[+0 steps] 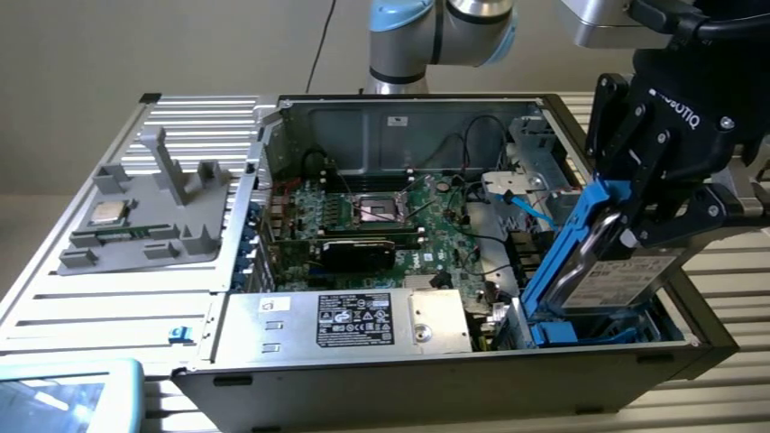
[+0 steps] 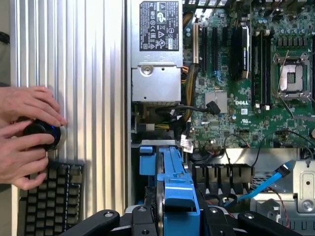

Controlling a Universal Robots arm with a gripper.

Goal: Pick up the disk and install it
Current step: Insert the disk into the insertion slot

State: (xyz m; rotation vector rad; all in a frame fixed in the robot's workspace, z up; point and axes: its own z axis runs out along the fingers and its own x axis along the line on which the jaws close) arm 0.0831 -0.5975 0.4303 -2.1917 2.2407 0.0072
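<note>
The disk (image 1: 616,275), a silver-grey drive with a white label in a bright blue frame (image 1: 575,242), stands on edge and tilted inside the open computer case (image 1: 421,365), at the exterior view's right. Its lower end reaches down to the blue drive bay (image 1: 590,331). My black gripper (image 1: 634,230) is shut on the disk's upper part. In the wrist view the blue-framed disk (image 2: 174,191) runs edge-on between my gripper (image 2: 172,222) fingers (image 2: 106,220), above the bay beside the motherboard (image 2: 246,73).
A grey power supply box with a black label (image 1: 361,320) fills the case's front. A blue cable (image 1: 529,209) hangs near the bay. A small silver processor chip (image 1: 111,214) lies on a grey fixture outside the case. A person's hands (image 2: 27,140) hold a knob beside a keyboard (image 2: 49,199).
</note>
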